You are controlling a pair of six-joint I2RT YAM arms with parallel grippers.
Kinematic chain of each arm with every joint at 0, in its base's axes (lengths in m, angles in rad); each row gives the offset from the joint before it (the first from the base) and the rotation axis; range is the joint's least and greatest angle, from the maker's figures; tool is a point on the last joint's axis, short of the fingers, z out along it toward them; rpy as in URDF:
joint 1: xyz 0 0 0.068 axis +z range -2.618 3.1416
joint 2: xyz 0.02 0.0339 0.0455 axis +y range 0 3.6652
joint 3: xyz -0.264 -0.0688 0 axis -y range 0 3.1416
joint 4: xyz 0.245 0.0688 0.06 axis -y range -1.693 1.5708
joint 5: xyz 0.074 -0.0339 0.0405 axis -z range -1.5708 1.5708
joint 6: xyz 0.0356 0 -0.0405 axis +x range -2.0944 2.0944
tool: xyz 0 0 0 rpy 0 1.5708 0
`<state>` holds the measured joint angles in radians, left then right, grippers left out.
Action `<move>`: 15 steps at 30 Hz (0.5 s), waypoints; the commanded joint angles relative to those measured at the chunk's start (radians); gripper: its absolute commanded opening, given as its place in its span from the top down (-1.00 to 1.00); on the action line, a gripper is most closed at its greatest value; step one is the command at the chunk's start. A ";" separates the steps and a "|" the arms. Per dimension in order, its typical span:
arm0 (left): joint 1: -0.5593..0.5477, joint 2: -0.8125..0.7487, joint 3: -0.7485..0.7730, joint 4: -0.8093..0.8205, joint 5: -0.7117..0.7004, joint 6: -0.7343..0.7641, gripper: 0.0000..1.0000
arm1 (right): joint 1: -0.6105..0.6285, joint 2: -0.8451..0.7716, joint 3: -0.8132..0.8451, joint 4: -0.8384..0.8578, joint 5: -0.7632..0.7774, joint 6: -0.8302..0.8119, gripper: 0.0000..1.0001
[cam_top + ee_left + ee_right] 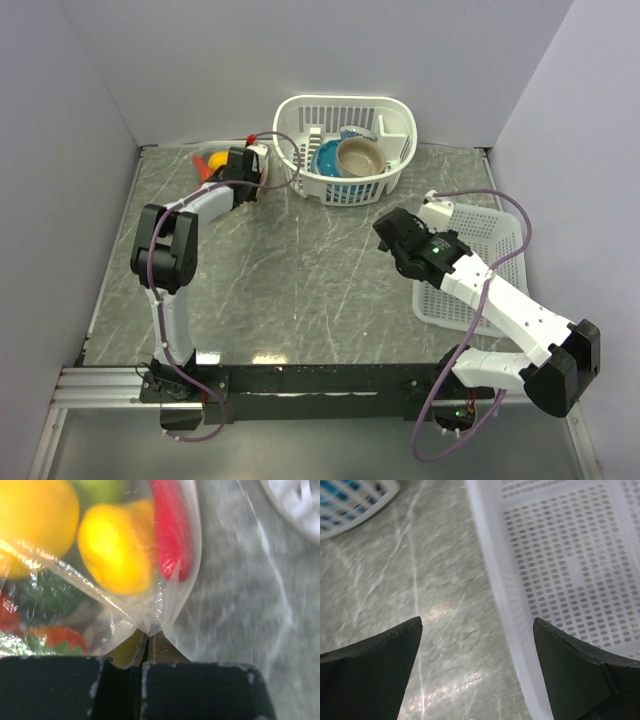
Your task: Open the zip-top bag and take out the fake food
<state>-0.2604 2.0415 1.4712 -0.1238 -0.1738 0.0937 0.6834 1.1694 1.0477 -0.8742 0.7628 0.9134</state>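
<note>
The clear zip-top bag point(165, 607) lies at the back left of the table point(300, 270), seen in the top view as a bag point(212, 160) beside the left arm's wrist. Through its plastic show the fake food pieces: a yellow one point(117, 547), a long red one point(170, 525), another yellow one point(35, 515) and green and red ones lower left. My left gripper point(148, 636) is shut on a pinched fold of the bag's edge. My right gripper point(477, 622) hangs open over the table beside the flat tray, holding nothing.
A white lattice basket point(300, 110) with a blue bowl point(328, 158) and a tan bowl point(360, 155) stands at the back centre, close to the right of the bag. A flat white lattice tray point(490, 235) lies at the right, its rim point(490, 565) under my right fingers.
</note>
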 commanded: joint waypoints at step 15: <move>-0.002 -0.740 -0.252 -0.482 0.333 0.054 0.98 | -0.110 0.111 -0.179 0.089 0.027 0.082 -1.00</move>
<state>-0.2588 1.4166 1.1942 -0.4500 0.0261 0.1024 0.5793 1.2507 0.9001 -0.9188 0.8421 1.0477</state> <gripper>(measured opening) 0.021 0.999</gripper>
